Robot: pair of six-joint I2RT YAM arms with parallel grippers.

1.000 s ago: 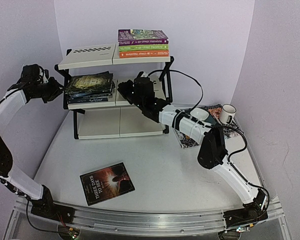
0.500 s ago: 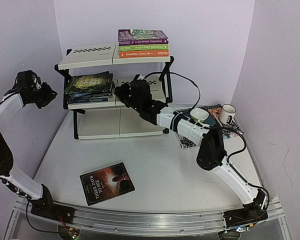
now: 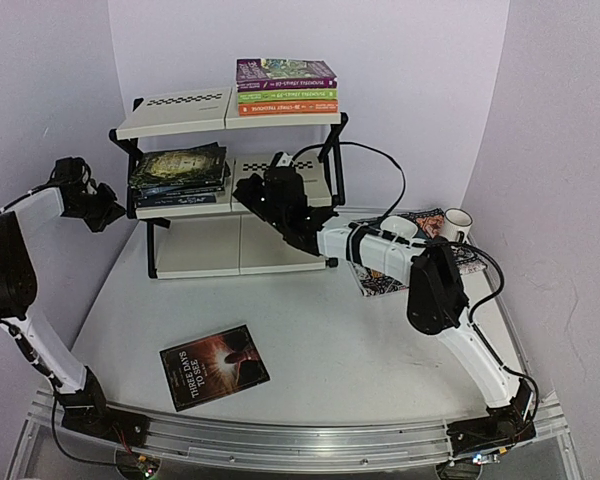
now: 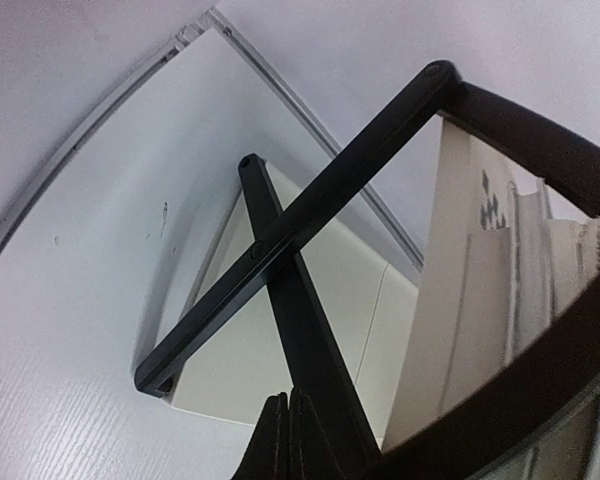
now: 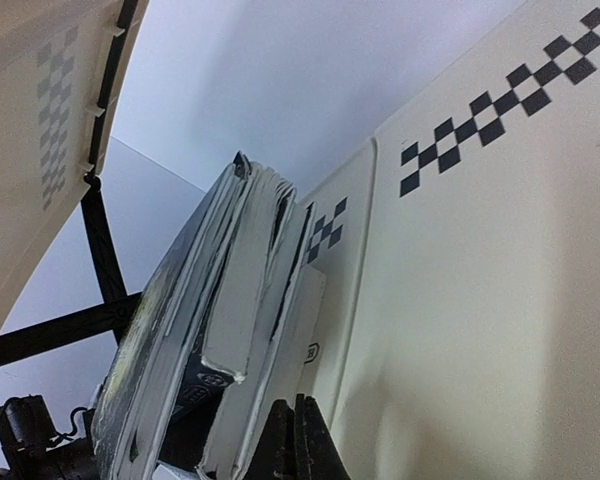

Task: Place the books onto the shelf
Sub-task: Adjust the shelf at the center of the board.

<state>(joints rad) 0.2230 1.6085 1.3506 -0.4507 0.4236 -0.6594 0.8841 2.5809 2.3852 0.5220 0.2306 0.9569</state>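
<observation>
While one book [image 3: 213,366] lies loose at 7 o'clock | top stack [image 3: 285,86], middle stack [image 3: 178,172] on shelf [image 3: 175,102] at 12 | left gripper [image 4: 288,398], right gripper [image 5: 294,402] closed, empty.

White mug [image 3: 456,227], white bowl [image 3: 401,228] on patterned mat [image 3: 378,282], right side of table [image 3: 330,340].

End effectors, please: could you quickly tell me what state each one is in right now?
Left end effector: closed, holding nothing.
Right end effector: closed, holding nothing.
</observation>
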